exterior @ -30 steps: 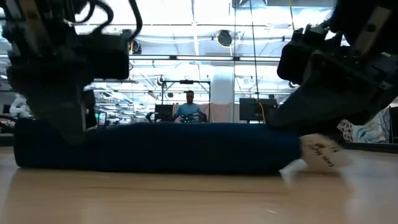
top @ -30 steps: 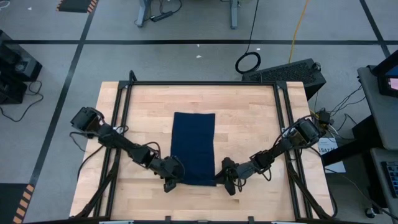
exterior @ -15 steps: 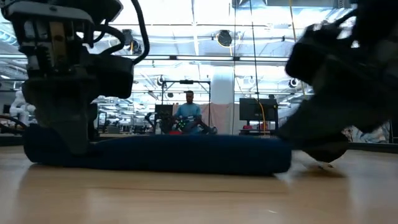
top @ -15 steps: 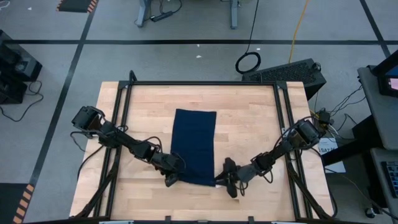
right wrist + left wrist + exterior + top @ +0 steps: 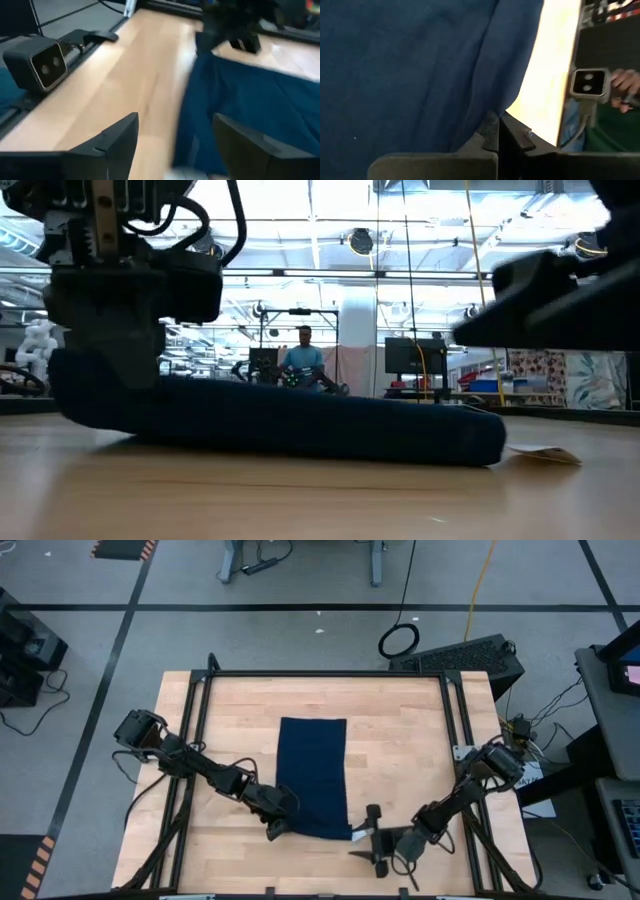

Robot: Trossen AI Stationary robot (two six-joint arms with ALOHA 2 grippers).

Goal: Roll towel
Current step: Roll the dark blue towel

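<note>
Your soft, thin navy rectangular towel (image 5: 312, 778) lies mid-table, limp and light. The left gripper (image 5: 275, 827) seems pinched shut on its near corner; the right gripper (image 5: 377, 843), spread wide and empty, should take the other corner.

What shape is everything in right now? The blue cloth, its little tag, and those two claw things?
towel: lying lengthwise on the table, mostly flat, near-left corner lifted off the wood.
white tag: flat on the table at the towel's near-right corner.
left gripper: shut on the towel's lifted corner.
right gripper: open, holding nothing, off the towel beside its near-right corner.
</note>
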